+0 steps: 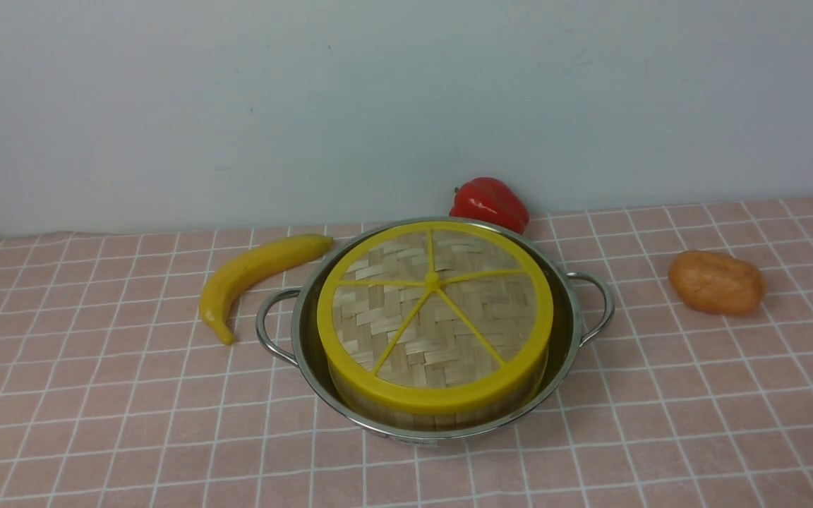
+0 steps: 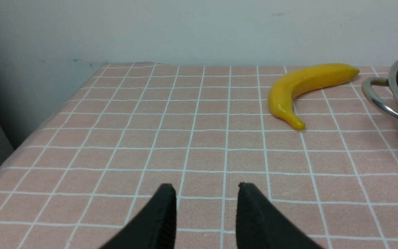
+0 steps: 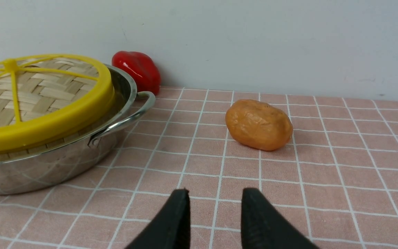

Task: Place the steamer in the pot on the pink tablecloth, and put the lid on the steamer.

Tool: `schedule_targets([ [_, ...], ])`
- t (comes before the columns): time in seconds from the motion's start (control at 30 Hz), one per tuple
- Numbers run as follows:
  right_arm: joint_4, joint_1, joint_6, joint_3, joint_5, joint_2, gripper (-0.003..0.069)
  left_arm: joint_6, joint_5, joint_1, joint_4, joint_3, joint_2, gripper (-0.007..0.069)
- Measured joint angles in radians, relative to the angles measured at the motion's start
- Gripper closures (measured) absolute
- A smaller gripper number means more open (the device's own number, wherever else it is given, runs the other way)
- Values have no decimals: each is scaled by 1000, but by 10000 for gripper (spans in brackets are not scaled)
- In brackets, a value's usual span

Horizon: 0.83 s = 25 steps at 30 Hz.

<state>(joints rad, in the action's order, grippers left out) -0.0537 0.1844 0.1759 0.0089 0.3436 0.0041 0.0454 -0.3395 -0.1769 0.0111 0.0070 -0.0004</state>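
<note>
Yellow-rimmed woven lid (image 1: 435,315) capping steamer (image 1: 442,408)

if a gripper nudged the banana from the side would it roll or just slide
The banana is curved and lies flat on the tablecloth, so it would probably pivot or slide rather than roll. Its skin looks glossy, so fingers may slip on it. It looks like a stiff plastic toy, likely light.
</note>
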Motion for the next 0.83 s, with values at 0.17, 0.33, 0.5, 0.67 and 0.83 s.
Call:
schedule_targets([
  [0.17,0,0,7,0,0,0,419,0,0,0,0,0,0,382],
  [0.33,0,0,19,0,0,0,419,0,0,0,0,0,0,382],
  [0.5,0,0,25,0,0,0,419,0,0,0,0,0,0,382],
  [0.67,0,0,25,0,0,0,419,0,0,0,0,0,0,382],
  [0.83,0,0,25,0,0,0,419,0,0,0,0,0,0,382],
])
